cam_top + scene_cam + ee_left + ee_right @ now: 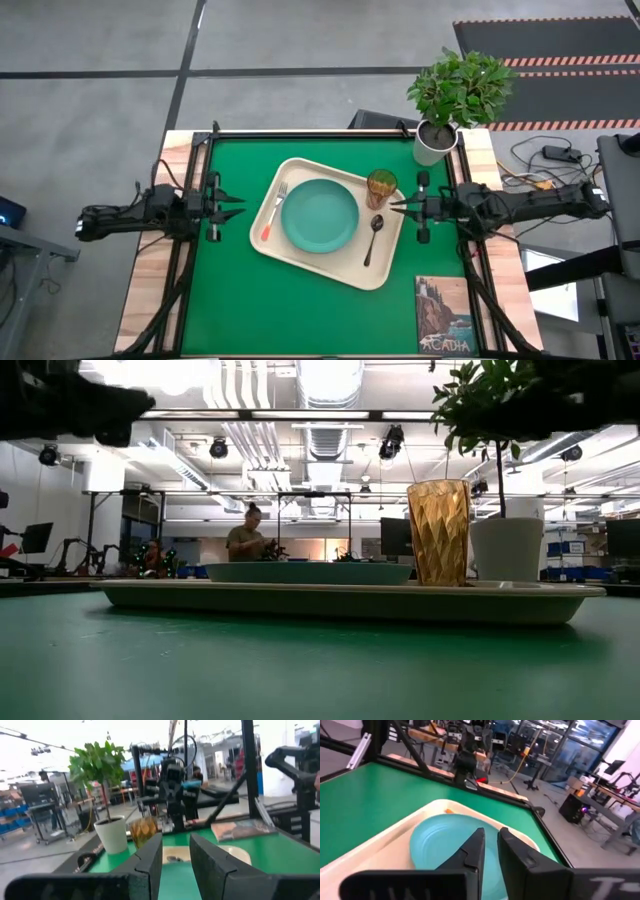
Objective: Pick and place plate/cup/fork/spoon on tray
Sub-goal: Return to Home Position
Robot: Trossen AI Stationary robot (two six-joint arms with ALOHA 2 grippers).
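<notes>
The cream tray lies at the middle of the green mat. On it rest the teal plate, the fork with its orange-red handle left of the plate, the dark spoon right of the plate, and the amber-green cup standing upright at the far right corner. My left gripper hovers left of the tray, narrowly open and empty. My right gripper hovers over the tray's right rim, just near of the cup, narrowly open and empty. The right wrist view shows the plate beyond the fingers.
A white pot with a green plant stands at the far right corner of the table. A picture book lies at the near right. Bare green mat lies near of the tray. A person is far off in the room.
</notes>
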